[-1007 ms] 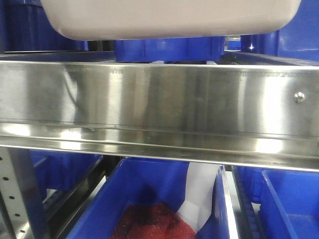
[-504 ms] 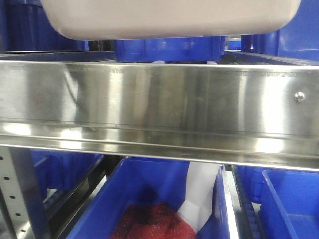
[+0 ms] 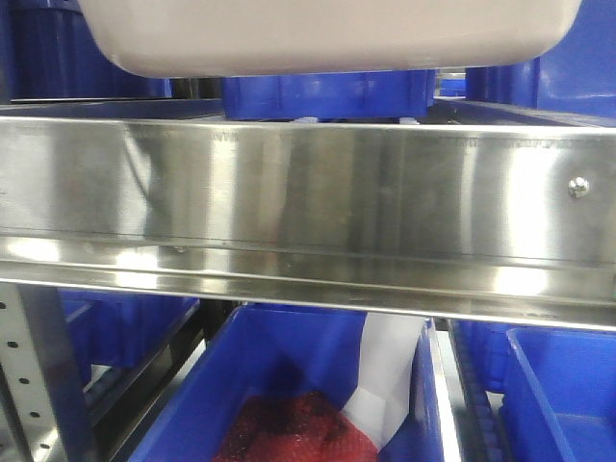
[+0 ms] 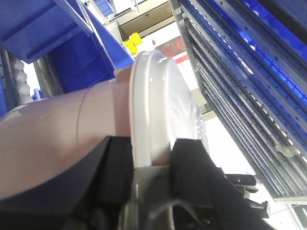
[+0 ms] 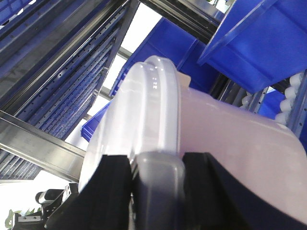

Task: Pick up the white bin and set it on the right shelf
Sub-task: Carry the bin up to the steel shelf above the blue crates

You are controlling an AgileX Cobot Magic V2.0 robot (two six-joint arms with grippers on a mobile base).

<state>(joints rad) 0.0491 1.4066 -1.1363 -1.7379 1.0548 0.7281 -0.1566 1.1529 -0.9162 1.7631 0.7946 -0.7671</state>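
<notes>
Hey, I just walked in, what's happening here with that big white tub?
A two-armed robot holds the white bin up between its arms. The left pincer grips its lid rim, and the right pincer grips the rim too. From the front, the bin's underside shows above the steel front rail of the right shelf, with blue crates behind and below. It looks lifted, not yet set down.

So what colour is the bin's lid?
Glossy white; the lid shows best in the right wrist view.
</notes>
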